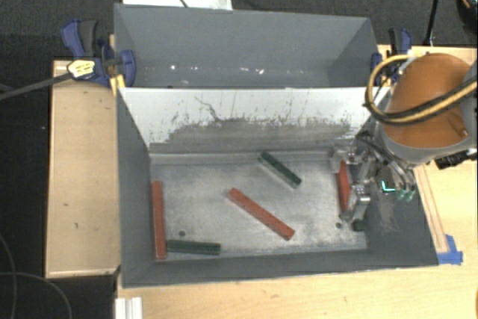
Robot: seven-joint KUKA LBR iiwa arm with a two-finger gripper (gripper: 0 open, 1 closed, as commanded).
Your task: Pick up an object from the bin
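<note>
The gripper (pixel 357 209) sits low at the right end of the grey metal bin (pixel 246 123), just beside a slim red rectangular bar (pixel 343 187), perhaps touching it. Clenched or released? Cannot tell. The lift looks not yet done.

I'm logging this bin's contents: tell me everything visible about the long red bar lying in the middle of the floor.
The red bar is a long, thin, straight stick with a matte orange-red surface; its material is unclear. It lies flat on the grey bin floor, slanting from upper left down to lower right. Nothing touches it: a dark green bar lies apart above it, and the end effector is off to its right.
</note>
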